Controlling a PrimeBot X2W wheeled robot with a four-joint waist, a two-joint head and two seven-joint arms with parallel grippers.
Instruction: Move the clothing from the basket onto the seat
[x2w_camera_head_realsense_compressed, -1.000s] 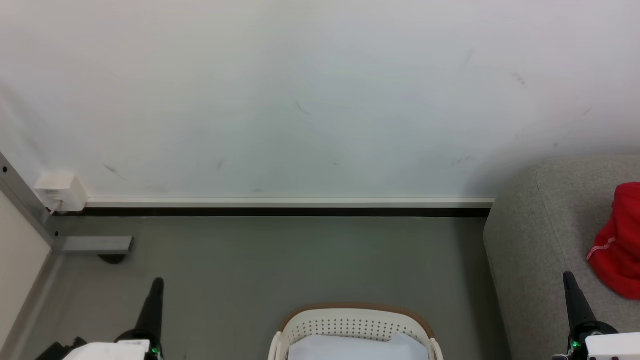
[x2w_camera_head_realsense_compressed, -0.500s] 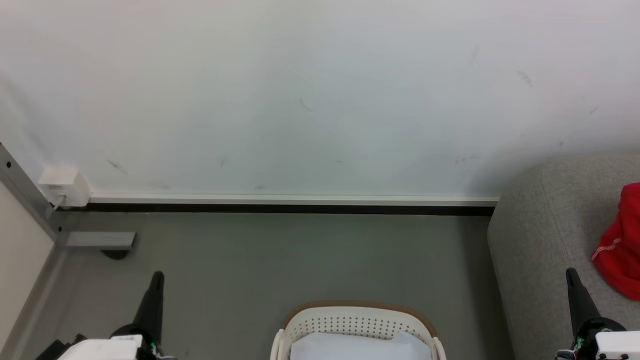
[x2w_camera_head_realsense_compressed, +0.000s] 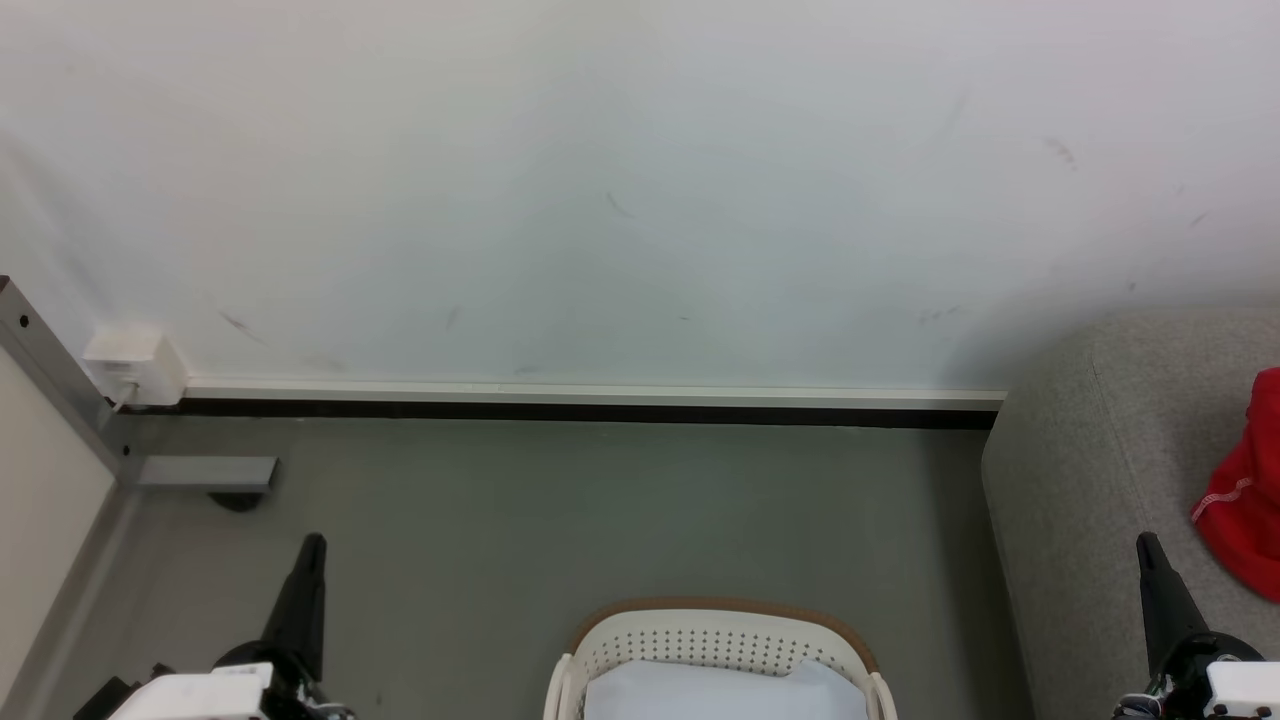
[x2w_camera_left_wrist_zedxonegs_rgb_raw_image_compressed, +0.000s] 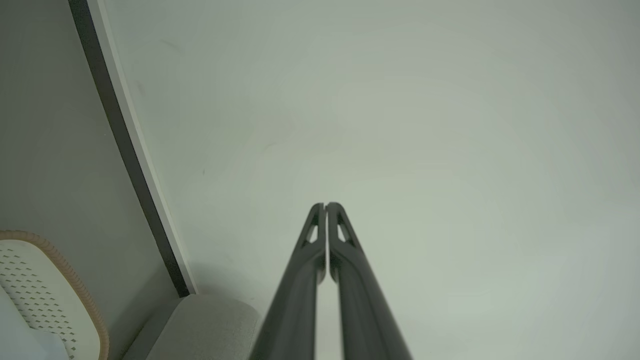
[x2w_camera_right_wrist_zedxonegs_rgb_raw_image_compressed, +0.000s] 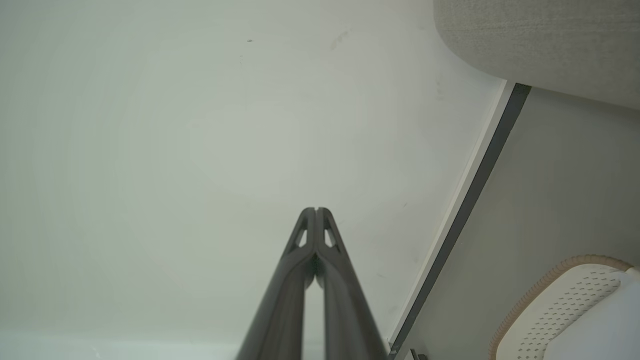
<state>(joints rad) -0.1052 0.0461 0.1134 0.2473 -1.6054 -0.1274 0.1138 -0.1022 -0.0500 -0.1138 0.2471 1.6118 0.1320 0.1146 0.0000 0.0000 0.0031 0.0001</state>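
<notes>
The red clothing (x2w_camera_head_realsense_compressed: 1245, 500) is spotted well right of the laundry basket (x2w_camera_head_realsense_compressed: 715, 608), laid on the grey sofa (x2w_camera_head_realsense_compressed: 1080, 480) (a pale cloth (x2w_camera_head_realsense_compressed: 720, 695) is left inside the basket), while the left gripper (x2w_camera_head_realsense_compressed: 312, 545) and right gripper (x2w_camera_head_realsense_compressed: 1147, 545) are held pinched together, empty, either side of the basket.

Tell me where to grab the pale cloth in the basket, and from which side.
Best guess: pinch the raised fold at the right of the pale cloth, coming straight down from above. The basket walls close off every side, and that peak stands proud of the flatter rest.
</notes>
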